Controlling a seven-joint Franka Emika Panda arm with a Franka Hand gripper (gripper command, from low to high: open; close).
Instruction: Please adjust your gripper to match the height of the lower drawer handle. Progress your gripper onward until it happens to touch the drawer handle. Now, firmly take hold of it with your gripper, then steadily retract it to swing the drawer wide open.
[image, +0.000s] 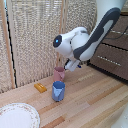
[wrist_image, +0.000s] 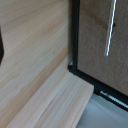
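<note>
Bulky white arm reaching down over light wooden table (image: 95, 107), small dark-fingered gripper (image: 71, 65) hanging to the right of pink cup (image: 59, 73); finger spread indiscernible; blue cup (image: 58, 91) sitting nearby

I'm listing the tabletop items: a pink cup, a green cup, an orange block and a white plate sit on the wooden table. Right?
Not quite: the exterior view shows the second cup is blue, not green. The pink cup, orange block and white plate do sit on the wooden table.
</note>
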